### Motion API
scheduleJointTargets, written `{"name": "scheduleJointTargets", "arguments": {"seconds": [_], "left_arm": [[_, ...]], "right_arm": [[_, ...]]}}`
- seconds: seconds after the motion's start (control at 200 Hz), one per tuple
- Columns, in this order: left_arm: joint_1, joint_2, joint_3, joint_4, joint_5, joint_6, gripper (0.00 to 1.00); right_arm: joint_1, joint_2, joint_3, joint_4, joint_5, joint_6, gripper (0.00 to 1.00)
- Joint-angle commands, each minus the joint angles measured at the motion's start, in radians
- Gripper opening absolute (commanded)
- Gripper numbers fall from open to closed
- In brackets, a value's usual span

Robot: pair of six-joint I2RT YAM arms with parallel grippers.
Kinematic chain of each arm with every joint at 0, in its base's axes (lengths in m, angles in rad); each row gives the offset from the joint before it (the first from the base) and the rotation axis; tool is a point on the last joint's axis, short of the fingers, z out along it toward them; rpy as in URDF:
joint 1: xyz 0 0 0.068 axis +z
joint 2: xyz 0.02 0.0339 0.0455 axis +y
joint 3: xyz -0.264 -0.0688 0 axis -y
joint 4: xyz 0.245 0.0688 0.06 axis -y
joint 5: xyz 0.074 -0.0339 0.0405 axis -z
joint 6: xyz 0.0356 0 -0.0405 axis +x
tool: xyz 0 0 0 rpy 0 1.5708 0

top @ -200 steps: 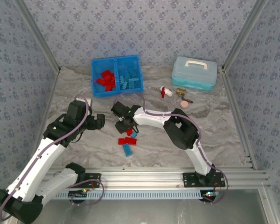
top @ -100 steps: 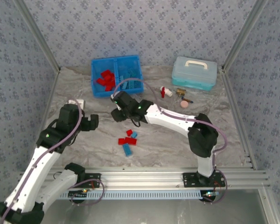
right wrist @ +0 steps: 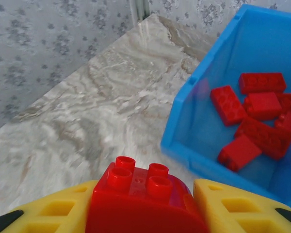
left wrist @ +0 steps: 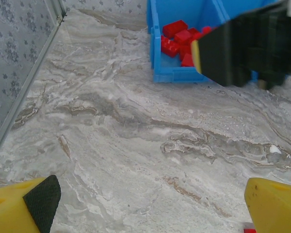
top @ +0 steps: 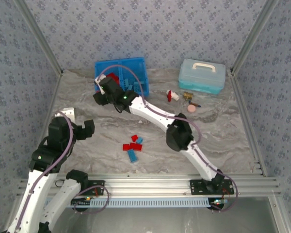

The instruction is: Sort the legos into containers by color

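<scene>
Legos [top: 133,146] first, Ben. Where are the small plastic bricks?

Well, Mia, a little heap of red and light blue ones lies on the grey marble table [top: 223,141], low in the middle of the top view. More red ones [right wrist: 256,114] lie in the left half of the bright blue plastic bin [top: 134,59], at the upper left. Light blue ones [top: 136,80] lie in its right half.

What is hard to see?

The long white right arm [top: 150,112] crosses the bin's near edge and hides part of it. One red brick [right wrist: 146,194] with round bumps on top sits at the bottom of the right wrist view, and its lower part is cut off. A tiny red bit [left wrist: 250,226] at the bottom edge of the left wrist view is cut off too. I can't tell what it is.

How do the arms stand?

The right arm reaches from the lower right to the upper left, with a bend in the middle. The right gripper [top: 101,93] is at the bin's near left corner. Its yellow fingers [right wrist: 233,204] press the red brick from both sides. The left arm [top: 51,150] is folded at the left edge. The left gripper [top: 87,130] points toward the middle over the table, and its fingers [left wrist: 274,204] are spread wide apart.
</scene>
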Motion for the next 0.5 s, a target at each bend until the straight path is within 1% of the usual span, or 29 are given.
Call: {"name": "scheduleJointTargets", "arguments": {"seconds": [0.0,0.055,0.15,0.22,0.295,0.385,0.465,0.495], "left_arm": [[0.011,-0.003,-0.007,0.026,0.032,-0.01,0.99],[0.014,-0.003,-0.006,0.027,0.043,-0.012,0.99],[0.023,-0.004,-0.008,0.033,0.054,-0.012,0.99],[0.027,-0.004,-0.008,0.032,0.055,-0.012,0.99],[0.031,-0.007,-0.008,0.031,0.057,-0.012,0.99],[0.044,-0.012,-0.01,0.037,0.067,-0.012,0.99],[0.06,-0.012,-0.015,0.045,0.09,-0.014,0.99],[0.066,-0.012,-0.016,0.048,0.099,-0.014,0.99]], "right_arm": [[-0.044,0.155,0.24,-0.038,0.049,-0.074,0.45],[-0.046,0.204,0.294,0.011,0.072,-0.127,0.44],[-0.051,0.236,0.275,0.162,0.106,-0.202,0.45],[-0.063,0.256,0.275,0.232,0.116,-0.214,0.46],[-0.079,0.278,0.286,0.299,0.08,-0.209,0.46],[-0.087,0.304,0.318,0.357,0.084,-0.22,0.46],[-0.096,0.309,0.322,0.412,0.084,-0.224,0.51],[-0.098,0.31,0.326,0.422,0.08,-0.226,0.56]]}}
